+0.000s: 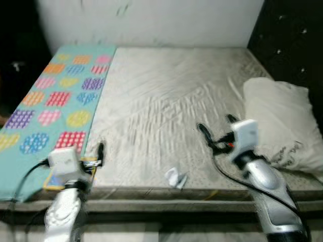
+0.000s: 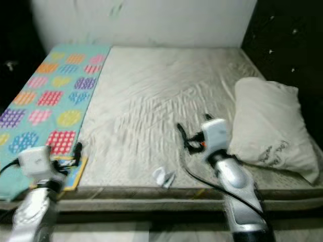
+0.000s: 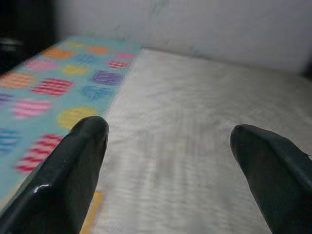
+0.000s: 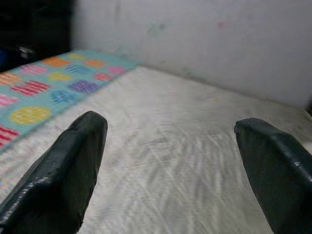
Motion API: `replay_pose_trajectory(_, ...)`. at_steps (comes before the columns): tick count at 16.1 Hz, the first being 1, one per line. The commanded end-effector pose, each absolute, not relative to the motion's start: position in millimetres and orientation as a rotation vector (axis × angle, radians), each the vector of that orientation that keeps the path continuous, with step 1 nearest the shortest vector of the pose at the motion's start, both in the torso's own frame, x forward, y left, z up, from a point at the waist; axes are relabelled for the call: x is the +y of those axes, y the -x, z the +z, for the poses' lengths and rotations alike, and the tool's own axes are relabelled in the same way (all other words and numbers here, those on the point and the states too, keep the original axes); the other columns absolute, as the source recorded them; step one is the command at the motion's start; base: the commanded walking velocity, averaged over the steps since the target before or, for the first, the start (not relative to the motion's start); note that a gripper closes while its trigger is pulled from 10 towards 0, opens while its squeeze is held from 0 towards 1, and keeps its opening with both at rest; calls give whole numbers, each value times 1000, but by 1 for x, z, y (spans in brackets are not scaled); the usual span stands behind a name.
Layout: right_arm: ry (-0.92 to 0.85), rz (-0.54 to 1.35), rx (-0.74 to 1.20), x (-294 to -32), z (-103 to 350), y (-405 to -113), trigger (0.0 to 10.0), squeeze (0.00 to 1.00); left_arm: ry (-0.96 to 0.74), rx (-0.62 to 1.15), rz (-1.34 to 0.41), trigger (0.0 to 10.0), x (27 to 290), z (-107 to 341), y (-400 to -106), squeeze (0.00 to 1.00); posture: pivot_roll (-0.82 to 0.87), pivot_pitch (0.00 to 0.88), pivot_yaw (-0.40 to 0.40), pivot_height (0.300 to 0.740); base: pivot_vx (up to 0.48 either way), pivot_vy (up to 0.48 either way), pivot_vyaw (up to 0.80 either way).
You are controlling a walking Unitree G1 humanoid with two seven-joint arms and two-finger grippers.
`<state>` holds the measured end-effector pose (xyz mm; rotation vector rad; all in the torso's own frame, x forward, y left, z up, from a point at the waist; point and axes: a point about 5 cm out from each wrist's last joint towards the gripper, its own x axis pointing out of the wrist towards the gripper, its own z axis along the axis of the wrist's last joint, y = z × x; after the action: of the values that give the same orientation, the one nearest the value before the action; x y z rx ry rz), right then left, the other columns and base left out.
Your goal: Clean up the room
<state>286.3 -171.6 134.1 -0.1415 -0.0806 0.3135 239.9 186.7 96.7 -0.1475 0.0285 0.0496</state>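
A small crumpled white scrap (image 1: 175, 177) lies on the grey bed sheet (image 1: 166, 101) close to the mattress's front edge, between my two arms. My left gripper (image 1: 97, 155) hovers over the near corner of the teal patterned blanket (image 1: 55, 96), to the left of the scrap. In the left wrist view the left gripper (image 3: 170, 141) is open with only sheet and blanket between its fingers. My right gripper (image 1: 216, 128) is raised over the sheet just beyond and to the right of the scrap. Its wrist view shows the right gripper (image 4: 170, 136) open and holding nothing.
A white pillow (image 1: 282, 118) lies at the bed's right side, close to my right arm. A dark studded headboard (image 1: 292, 35) rises behind it, and a white wall (image 1: 151, 20) runs along the far side. A yellow-edged flat piece (image 2: 73, 171) sits at the blanket's near corner.
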Motion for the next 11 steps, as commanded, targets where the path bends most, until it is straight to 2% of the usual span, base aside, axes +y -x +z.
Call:
replay_pose_trajectory(1,142,322,-93,-169,137,-287,10000,0,140,40,61,10000,192,95,-237,0,-187,20,-13,740,0,0,0)
replay_pose_trajectory(11,141,303,-102,-171,139,-290,10000,0,128,64,57,10000,191,92,-242,0,-189,13,-9,740,0,0,0)
